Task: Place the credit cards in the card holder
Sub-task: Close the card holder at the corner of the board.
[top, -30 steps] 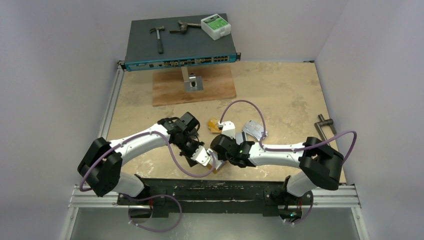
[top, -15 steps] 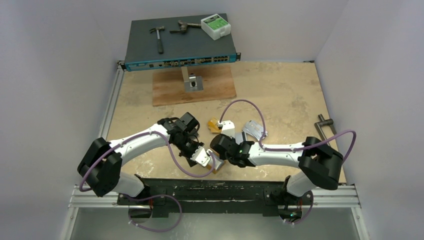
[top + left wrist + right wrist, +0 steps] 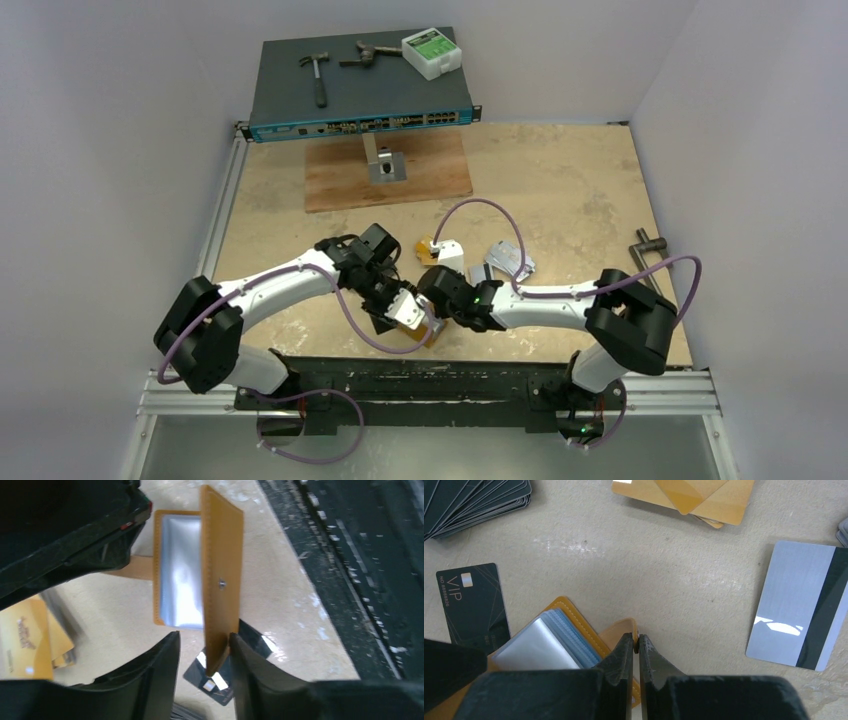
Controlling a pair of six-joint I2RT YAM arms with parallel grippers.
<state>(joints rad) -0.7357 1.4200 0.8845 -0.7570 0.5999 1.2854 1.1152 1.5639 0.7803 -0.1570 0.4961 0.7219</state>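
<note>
1. Key relation: the holder [image 3: 222, 555] lies open on the table [image 3: 664, 575] near its front edge, between the two grippers. One flap [image 3: 220, 610] stands on edge, and its long axis runs straight out from the left gripper [image 3: 202, 647]. The clear sleeves [image 3: 182, 570] lie flat on the side toward the right gripper [image 3: 636, 642].
2. Right gripper: jaws pinched tight on the tab [image 3: 621, 629], which steadies the holder from the far side.
3. Left gripper: jaws partly apart, far wider than the flap is thick. The flap's near end sits between them and touches one finger [image 3: 260, 680] only, so nothing is clamped.
4. Cards, all loose on the table:
   - VIP card [image 3: 474, 607], just beside the holder and under the left fingers
   - black pile [image 3: 474, 500], beyond it
   - gold cards [image 3: 684, 497] and striped card [image 3: 799, 610], well apart on the right arm's side
5. Judgement: the left gripper is free and nearer the VIP card, so it is the likely one to pick a card next. The sleeves open toward the left gripper.
</note>
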